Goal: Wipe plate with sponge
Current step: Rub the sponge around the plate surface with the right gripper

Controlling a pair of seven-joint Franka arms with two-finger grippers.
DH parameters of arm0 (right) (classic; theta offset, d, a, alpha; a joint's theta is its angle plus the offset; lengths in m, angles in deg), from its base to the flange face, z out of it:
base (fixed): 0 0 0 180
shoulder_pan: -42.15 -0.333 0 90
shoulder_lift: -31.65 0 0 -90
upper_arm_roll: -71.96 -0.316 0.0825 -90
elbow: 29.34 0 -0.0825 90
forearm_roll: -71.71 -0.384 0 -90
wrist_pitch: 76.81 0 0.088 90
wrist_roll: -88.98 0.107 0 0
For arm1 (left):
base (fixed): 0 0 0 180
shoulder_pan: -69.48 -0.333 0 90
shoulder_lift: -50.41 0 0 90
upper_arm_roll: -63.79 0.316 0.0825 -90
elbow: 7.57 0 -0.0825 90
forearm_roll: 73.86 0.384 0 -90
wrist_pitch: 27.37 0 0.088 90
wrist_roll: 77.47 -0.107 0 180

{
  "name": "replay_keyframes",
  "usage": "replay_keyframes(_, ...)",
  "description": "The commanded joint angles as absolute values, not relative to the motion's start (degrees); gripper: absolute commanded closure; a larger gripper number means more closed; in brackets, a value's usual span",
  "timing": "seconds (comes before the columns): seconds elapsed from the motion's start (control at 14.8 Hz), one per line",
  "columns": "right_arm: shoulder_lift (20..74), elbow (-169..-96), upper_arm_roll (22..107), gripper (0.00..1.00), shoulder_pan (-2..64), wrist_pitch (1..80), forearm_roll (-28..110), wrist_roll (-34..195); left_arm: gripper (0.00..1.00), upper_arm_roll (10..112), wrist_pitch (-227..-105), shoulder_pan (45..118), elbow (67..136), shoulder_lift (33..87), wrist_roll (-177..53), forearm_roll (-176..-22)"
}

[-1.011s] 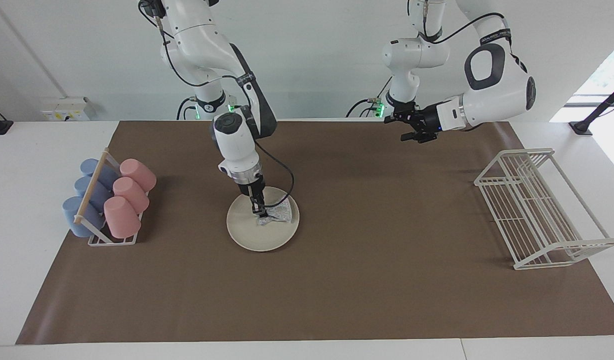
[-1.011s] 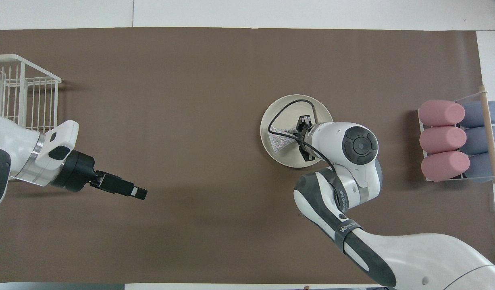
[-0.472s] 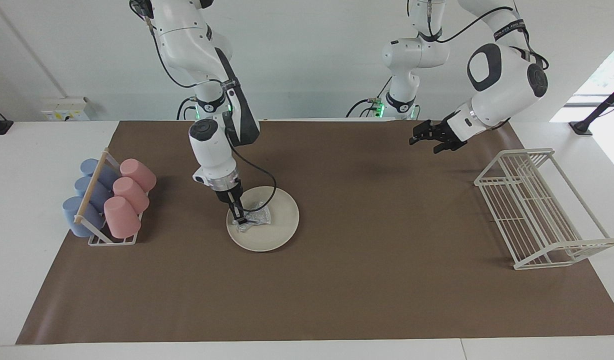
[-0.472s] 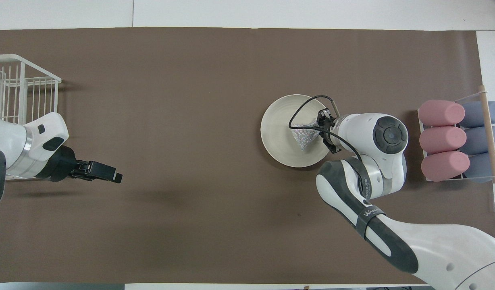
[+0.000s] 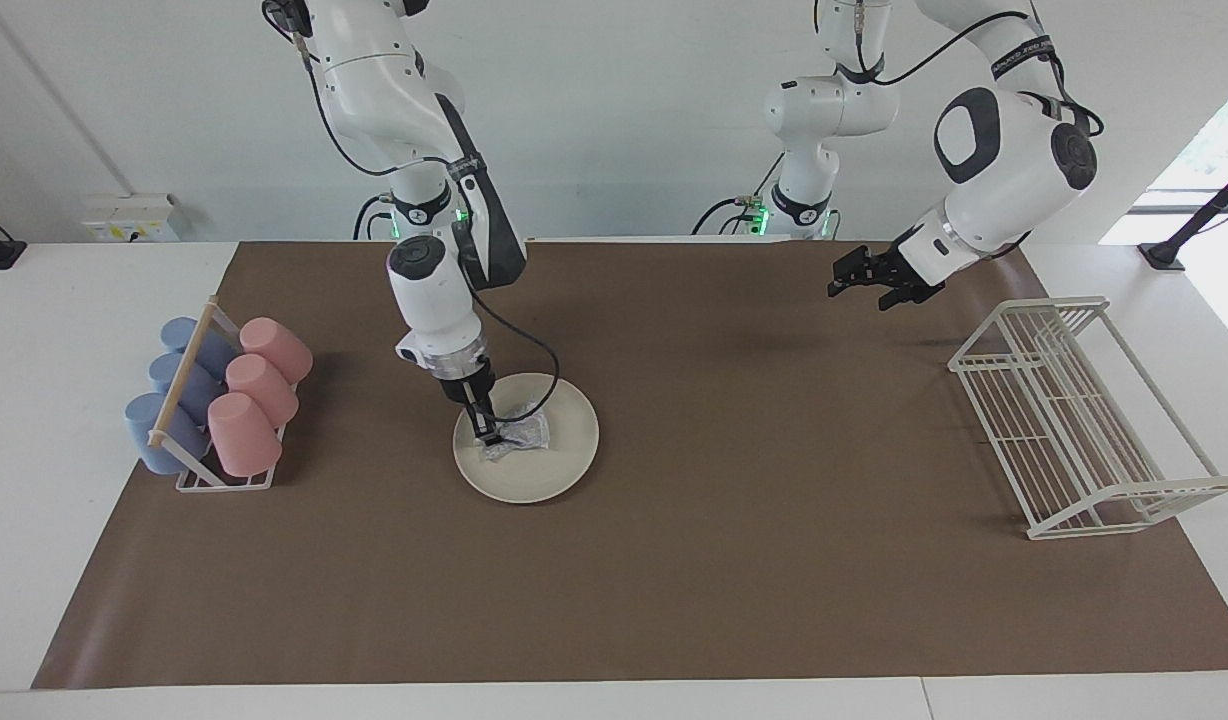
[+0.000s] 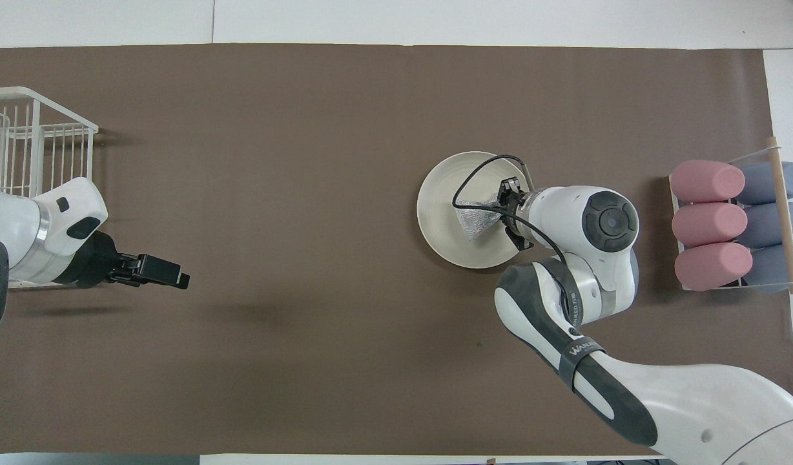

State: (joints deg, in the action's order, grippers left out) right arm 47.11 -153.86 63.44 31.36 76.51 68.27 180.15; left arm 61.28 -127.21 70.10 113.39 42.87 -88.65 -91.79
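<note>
Wiping step in hand; right gripper point(image 5: 490, 436) clamped on one end of the sponge point(image 5: 517, 434), pressing it on the plate point(image 5: 559, 455), which sits mid-mat toward the right arm's end; next move likely calls for dragging the sponge across uncovered plate with pressure kept; left gripper point(image 5: 862, 280) waits in the air near the rack point(image 5: 1074, 420), its fingers wide open; sponge's gripped end hidden overhead.

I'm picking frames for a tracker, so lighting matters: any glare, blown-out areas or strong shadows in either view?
Facing view: a blown-out window patch at the edge by the left arm's end; soft shadows on the mat under the left gripper. Overhead view: even light, faint shadows, the sponge glinting on the plate under the right gripper.
</note>
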Motion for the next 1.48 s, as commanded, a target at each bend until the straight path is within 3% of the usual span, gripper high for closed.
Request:
replay_keyframes(0.0,49.8,-154.9,63.0,1.0,28.6,77.0,65.3,183.4,0.0,61.1,-127.8,69.8,113.1,42.6,-87.7,-90.5)
replay_keyframes(0.27,49.8,-154.9,63.1,1.0,26.6,79.5,61.7,182.7,0.0,61.1,-129.0,69.7,113.1,42.6,-87.7,-90.5)
replay_keyframes(1.01,49.7,-156.2,63.4,1.0,34.9,77.6,61.9,160.2,0.0,61.1,-129.6,70.0,113.0,42.5,-87.7,-90.5)
replay_keyframes(1.42,49.4,-156.2,63.3,1.0,29.3,77.5,61.9,173.3,0.0,61.1,-129.7,69.9,113.0,42.5,-87.7,-90.5)
